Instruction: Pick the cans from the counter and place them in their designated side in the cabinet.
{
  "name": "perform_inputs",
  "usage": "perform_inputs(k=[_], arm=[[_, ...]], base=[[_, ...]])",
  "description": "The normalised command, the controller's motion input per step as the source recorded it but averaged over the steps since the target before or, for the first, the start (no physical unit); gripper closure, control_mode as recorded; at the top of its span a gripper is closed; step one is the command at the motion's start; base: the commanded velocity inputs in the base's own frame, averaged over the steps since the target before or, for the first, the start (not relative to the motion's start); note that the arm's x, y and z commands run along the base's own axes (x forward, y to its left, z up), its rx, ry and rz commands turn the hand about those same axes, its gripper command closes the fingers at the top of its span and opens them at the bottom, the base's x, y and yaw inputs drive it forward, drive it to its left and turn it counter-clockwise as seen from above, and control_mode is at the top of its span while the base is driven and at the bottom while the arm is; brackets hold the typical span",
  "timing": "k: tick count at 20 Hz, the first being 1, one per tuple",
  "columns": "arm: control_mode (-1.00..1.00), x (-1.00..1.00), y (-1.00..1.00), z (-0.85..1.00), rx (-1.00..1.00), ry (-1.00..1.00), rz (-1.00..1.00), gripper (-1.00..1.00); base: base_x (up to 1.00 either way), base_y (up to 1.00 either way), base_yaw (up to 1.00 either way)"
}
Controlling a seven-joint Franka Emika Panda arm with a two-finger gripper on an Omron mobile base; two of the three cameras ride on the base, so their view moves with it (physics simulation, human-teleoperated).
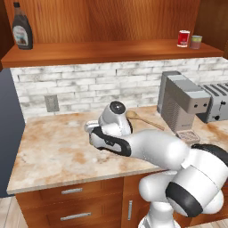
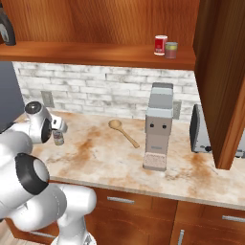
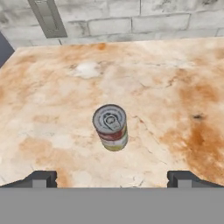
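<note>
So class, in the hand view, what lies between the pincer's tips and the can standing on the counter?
Nothing: bare counter separates the open pincer from the upright can, as the hand view shows.

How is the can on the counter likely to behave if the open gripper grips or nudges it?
The can looks rigid metal, so probably won't deform. Standing upright on the flat counter, it's short, so likely stable, though once tipped its round body could roll.
</note>
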Motion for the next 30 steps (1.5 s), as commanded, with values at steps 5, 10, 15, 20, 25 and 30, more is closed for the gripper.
perform_inputs(k=[5,10,15,20,25,30], arm=[[-1.00,0.20,0.05,-0.26,0.00,0.02,0.00,-1.00],[-1.00,0.24,0.07,-0.21,0.00,0.00,0.00,-1.00],[-1.00,0.26,0.09,-0.21,0.00,0.00,0.00,-1.00],[-1.00,0.26,0.12,-0.23,0.00,0.01,0.00,-1.00],[-1.00,0.27,0.14,-0.21,0.00,0.00,0.00,-1.00],[-1.00,0.27,0.16,-0.15,0.00,0.00,0.00,-1.00]], base=[[0.00,0.00,0.00],[0.00,0.00,0.00],[0.00,0.00,0.00],[0.00,0.00,0.00],[0.00,0.00,0.00],[0.00,0.00,0.00]])
